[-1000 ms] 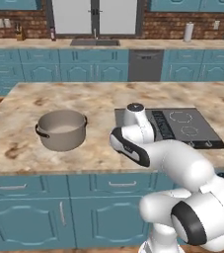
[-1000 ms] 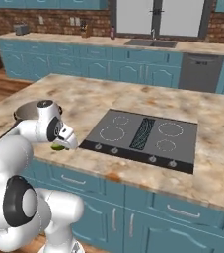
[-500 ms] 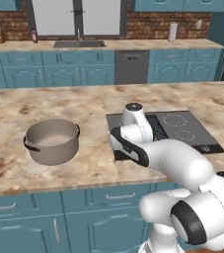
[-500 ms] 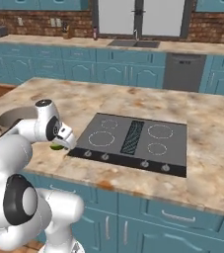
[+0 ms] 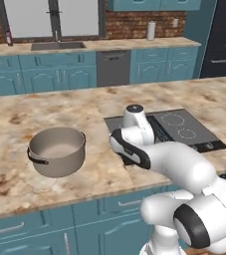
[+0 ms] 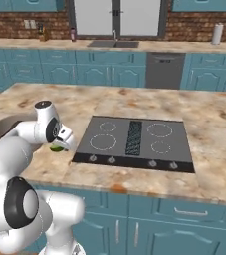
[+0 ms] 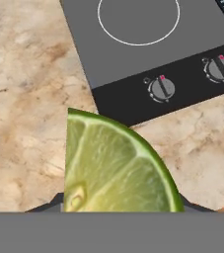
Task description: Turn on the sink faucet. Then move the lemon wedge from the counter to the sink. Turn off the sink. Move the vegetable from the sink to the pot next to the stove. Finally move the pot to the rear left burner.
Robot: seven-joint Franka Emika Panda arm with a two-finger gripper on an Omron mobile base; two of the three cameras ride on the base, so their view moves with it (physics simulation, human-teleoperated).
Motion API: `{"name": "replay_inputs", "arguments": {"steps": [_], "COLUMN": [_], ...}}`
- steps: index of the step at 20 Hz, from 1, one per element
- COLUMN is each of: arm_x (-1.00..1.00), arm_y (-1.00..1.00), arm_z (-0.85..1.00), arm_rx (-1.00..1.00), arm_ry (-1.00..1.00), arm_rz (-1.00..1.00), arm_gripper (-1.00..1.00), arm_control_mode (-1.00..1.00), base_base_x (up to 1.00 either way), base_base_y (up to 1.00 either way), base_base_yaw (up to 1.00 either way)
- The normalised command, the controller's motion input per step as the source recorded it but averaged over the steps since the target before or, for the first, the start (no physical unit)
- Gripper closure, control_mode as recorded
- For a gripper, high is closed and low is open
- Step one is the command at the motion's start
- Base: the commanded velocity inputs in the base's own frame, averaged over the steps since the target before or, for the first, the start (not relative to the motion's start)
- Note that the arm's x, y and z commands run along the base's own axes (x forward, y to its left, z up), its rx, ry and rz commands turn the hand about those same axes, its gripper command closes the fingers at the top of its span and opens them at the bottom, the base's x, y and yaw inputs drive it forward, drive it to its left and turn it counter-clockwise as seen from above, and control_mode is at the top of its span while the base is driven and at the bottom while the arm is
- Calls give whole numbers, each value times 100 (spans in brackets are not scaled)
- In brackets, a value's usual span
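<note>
One lemon wedge [image 7: 116,168] clamped in gripper [image 6: 59,145], tip pointing up-view, over counter [image 7: 24,99] beside stove [image 7: 148,54].

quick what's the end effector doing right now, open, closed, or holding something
End effector: closed on the lemon wedge, carried above the counter beside the stove.
</note>
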Motion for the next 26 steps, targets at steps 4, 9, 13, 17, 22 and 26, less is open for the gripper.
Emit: {"name": "replay_inputs", "arguments": {"steps": [4, 9, 13, 17, 22, 26], "arm_x": [0, 0, 0, 0, 0, -4], "arm_y": [0, 0, 0, 0, 0, 0], "arm_z": [0, 0, 0, 0, 0, 11], "arm_rx": [0, 0, 0, 0, 0, 0], "arm_ry": [0, 0, 0, 0, 0, -7], "arm_rz": [0, 0, 0, 0, 0, 0], "arm_gripper": [100, 100, 100, 100, 100, 100], "arm_control_mode": [100, 100, 100, 100, 100, -100], "base_base_x": [52, 57, 40, 11, 0, 0], "base_base_y": [39, 17, 13, 2, 0, 0], "base_base_yaw": [-22, -14, -5, 0, 0, 0]}}
